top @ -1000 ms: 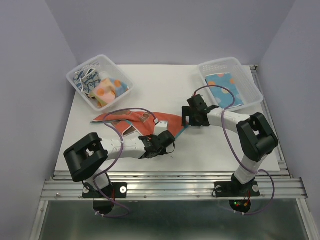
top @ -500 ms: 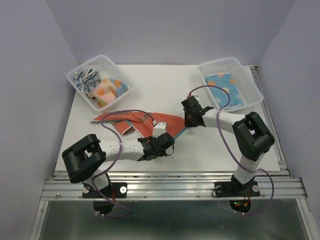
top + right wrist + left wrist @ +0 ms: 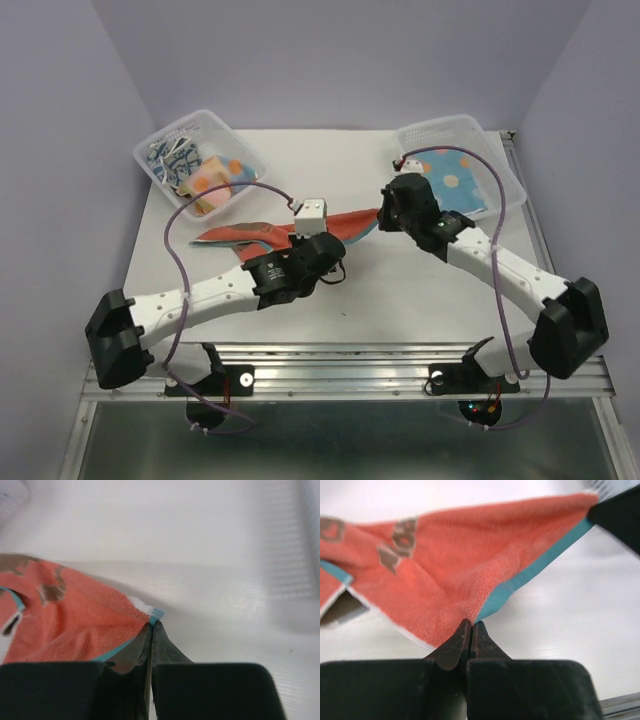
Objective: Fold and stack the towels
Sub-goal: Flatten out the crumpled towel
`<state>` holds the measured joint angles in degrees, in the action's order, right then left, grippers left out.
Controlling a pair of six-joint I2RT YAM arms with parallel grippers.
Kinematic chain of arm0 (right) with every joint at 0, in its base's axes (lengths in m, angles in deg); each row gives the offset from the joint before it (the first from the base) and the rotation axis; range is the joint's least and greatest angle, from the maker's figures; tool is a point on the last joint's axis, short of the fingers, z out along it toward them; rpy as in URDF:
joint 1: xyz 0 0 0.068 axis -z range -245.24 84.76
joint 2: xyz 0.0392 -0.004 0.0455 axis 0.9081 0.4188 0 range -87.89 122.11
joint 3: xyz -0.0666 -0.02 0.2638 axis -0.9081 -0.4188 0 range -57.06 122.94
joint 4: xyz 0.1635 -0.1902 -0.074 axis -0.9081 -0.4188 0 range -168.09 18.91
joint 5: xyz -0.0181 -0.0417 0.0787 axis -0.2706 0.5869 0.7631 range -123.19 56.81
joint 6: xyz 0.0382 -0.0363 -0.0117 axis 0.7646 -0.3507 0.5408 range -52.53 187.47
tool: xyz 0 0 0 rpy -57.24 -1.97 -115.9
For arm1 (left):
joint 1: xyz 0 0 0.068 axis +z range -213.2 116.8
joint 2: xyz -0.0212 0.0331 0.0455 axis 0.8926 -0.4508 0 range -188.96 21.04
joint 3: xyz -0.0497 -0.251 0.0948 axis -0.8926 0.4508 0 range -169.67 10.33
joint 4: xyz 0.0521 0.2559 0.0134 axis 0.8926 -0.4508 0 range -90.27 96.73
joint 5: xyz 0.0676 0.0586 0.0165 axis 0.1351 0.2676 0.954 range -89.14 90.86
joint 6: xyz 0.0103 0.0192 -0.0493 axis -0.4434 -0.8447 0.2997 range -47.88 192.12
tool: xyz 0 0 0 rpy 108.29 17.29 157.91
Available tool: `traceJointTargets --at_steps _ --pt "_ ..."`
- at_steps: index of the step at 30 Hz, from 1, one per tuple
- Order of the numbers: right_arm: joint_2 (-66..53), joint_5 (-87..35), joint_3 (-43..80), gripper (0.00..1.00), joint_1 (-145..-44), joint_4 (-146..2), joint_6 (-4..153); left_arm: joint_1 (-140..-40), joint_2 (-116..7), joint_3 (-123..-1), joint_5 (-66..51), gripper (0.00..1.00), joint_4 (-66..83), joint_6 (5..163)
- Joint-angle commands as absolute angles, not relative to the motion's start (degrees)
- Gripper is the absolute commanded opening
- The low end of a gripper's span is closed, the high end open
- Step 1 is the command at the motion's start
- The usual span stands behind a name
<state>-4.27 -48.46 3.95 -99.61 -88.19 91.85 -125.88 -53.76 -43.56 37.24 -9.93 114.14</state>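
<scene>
1. Both arms now are raised higher above the table than a second ago. The right gripper (image 3: pixel 152 624), then spread open beside the cloth, is now clenched on a teal-trimmed corner of the red-orange towel (image 3: pixel 470 565).
2. Left gripper (image 3: pixel 471 625): jaws pinched together on the towel's teal-bordered edge, as before.
3. Towel position: stretched between the two grippers near mid-table, with its far left part trailing on the table (image 3: pixel 400 290).
4. Significance: with both ends held, the fold can probably begin by carrying the held edge over to the trailing one.
5. Progress: one folded blue dotted towel (image 3: pixel 448 182) lies in the right basket (image 3: pixel 500 170). Loose towels (image 3: pixel 200 172) wait in the left basket (image 3: pixel 148 158), so most of the work seems to remain.
</scene>
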Motion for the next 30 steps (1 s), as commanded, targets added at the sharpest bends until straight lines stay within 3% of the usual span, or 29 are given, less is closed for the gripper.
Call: traceJointTargets --at_steps 1,4,8,18,23,30 --pt "-15.08 -50.51 9.11 0.01 -99.61 -86.81 88.3 -126.48 -46.56 -53.46 42.97 0.0 -12.51 105.03" --pt "-19.23 -48.5 13.24 0.01 -99.61 -87.69 86.72 -126.66 -43.57 -60.14 39.64 0.0 -11.56 97.82" --pt "-25.55 -42.26 18.34 0.01 -99.61 -90.94 85.13 -126.75 -36.11 -63.58 21.14 0.0 -3.05 89.72" --pt "-33.13 -26.61 27.66 0.01 -99.52 -95.17 86.1 -126.75 -30.9 -70.61 -5.18 0.0 -0.65 88.12" --pt "-36.72 -20.28 28.81 0.01 -99.52 -94.65 90.13 -126.75 -29.68 -70.53 -13.36 0.0 3.1 90.93" --pt "-40.42 -20.0 26.44 0.01 -99.52 -94.64 92.6 -126.75 -28.7 -68.69 -12.42 0.0 3.66 92.33"
